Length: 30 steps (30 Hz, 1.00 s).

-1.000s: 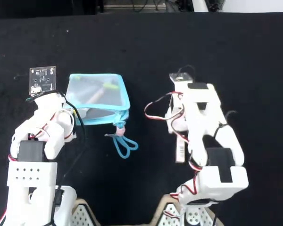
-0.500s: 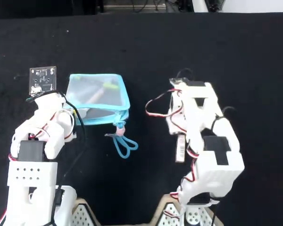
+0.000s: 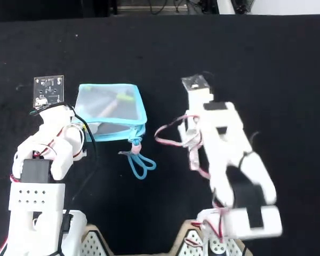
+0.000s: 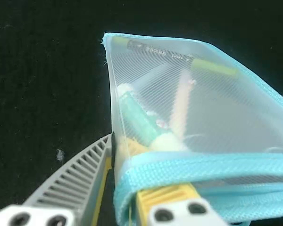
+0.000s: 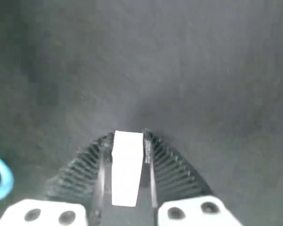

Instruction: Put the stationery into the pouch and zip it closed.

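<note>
Bright, even light from overhead falls on the matte black counter (image 3: 288, 80), which swallows shadows. The left arm's white shell (image 3: 42, 176) glares slightly. The pouch (image 4: 203, 108) mesh glows pale.

We have the left gripper (image 4: 117, 147) clamped on the pouch (image 4: 212, 127) at its blue-trimmed edge, grey finger outside, yellow one behind the mesh. Inside we see a green marker (image 4: 139, 120), a pale pencil (image 4: 180, 110) and a yellow-green pen (image 4: 212, 66). Black table (image 4: 42, 70) underneath.

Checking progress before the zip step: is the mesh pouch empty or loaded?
Loaded. Through the mesh pouch wall, a green marker, a pencil and a yellow-green pen show inside.
</note>
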Each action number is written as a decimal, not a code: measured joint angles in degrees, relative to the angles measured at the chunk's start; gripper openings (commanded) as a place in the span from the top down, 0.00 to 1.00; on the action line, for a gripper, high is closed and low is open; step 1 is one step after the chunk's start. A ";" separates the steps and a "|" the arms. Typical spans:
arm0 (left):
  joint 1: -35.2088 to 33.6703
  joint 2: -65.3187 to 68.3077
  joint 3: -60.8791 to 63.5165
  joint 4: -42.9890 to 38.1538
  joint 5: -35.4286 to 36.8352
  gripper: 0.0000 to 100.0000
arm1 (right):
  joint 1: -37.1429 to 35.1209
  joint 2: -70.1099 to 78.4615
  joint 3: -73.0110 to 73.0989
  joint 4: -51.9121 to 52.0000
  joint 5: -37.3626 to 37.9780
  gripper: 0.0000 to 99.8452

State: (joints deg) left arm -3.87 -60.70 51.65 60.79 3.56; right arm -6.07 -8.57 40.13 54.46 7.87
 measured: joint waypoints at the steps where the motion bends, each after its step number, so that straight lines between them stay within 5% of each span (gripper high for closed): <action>1: 0.00 0.00 0.00 0.00 0.00 0.97 | -0.09 -2.99 2.46 -3.08 0.00 0.98; 7: 0.00 0.00 0.00 0.00 0.00 0.97 | -0.09 -10.02 11.87 -13.89 -0.18 0.84; 16: 0.00 0.00 0.00 0.00 0.00 0.97 | -0.09 -2.90 10.55 -14.15 -0.62 0.87; 24: 0.00 0.00 0.00 0.00 0.00 0.97 | -0.09 7.74 0.70 -14.15 -12.57 0.87; 30: 0.00 0.00 0.00 0.00 0.00 0.97 | -0.09 13.45 -3.16 -14.24 -13.63 0.88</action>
State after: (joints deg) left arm -3.87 -60.70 51.65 60.79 3.56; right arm -6.15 4.88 36.97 40.22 -5.76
